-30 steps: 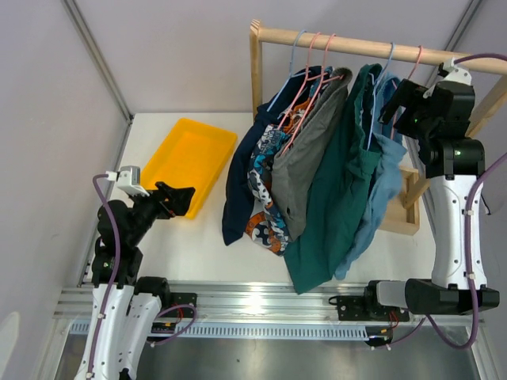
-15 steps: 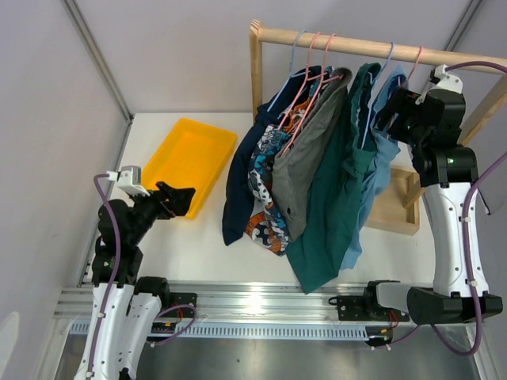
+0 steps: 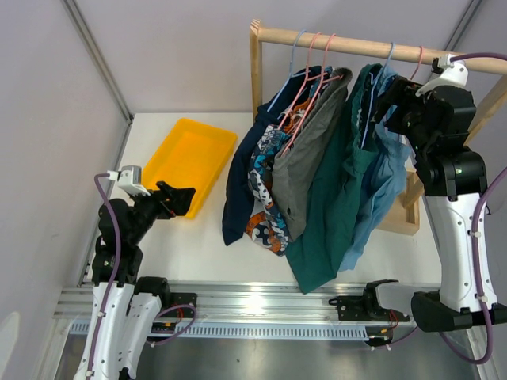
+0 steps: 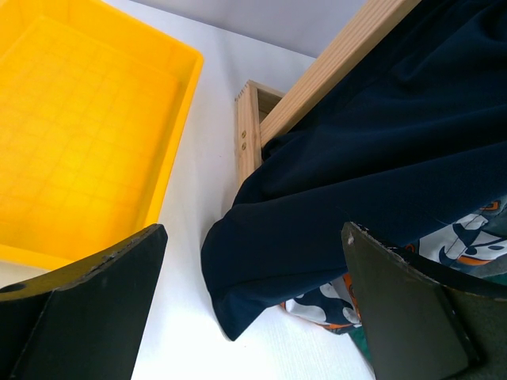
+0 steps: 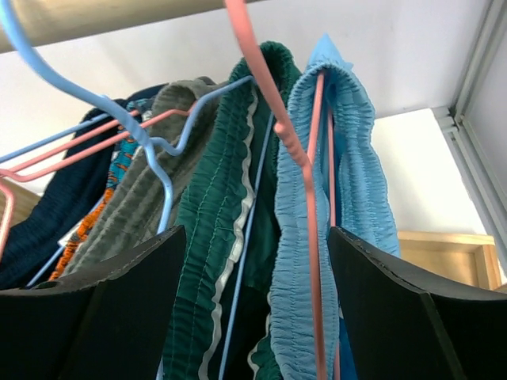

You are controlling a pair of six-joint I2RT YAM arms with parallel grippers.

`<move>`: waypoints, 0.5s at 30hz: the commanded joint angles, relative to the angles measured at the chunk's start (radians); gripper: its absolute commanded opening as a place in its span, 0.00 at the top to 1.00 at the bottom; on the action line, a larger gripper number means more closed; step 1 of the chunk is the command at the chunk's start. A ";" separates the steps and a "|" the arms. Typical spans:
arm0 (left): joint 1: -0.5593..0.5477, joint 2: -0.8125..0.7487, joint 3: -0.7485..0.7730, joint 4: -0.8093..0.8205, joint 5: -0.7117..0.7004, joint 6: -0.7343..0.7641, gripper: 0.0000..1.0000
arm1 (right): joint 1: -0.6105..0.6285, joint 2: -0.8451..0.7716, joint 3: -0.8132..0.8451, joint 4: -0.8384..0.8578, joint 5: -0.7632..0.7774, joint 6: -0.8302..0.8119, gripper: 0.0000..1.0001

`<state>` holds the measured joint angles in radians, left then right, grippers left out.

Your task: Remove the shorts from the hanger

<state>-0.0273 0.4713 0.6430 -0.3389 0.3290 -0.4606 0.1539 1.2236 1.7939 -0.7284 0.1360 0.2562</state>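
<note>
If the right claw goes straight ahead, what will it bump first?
The right claw would probably bump the light blue shorts on their pink hanger first, though depth is hard to judge.

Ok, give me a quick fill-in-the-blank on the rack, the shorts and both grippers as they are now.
1. The right gripper is up at the waistbands of the teal shorts and the ____ shorts.
2. The left gripper sits low by the yellow tray with its jaws ____.
3. The hangers hook over a ____ rail.
4. The leftmost shorts on the rail are ____.
Missing words: light blue; open; wooden; navy.
</note>
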 commanded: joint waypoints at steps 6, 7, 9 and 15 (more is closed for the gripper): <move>-0.006 0.004 0.001 0.018 0.018 0.010 0.01 | 0.010 -0.001 -0.022 0.015 0.059 -0.025 0.33; -0.006 0.004 0.001 0.017 0.018 0.010 0.01 | 0.009 -0.003 -0.027 0.017 0.065 -0.026 0.36; -0.006 0.006 0.003 0.018 0.019 0.010 0.01 | 0.009 -0.007 -0.042 0.018 0.070 -0.028 0.42; -0.006 0.007 0.001 0.018 0.016 0.010 0.01 | 0.009 -0.021 -0.070 0.030 0.083 -0.037 0.91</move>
<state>-0.0269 0.4717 0.6430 -0.3389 0.3290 -0.4603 0.1577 1.2297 1.7294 -0.7319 0.1974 0.2295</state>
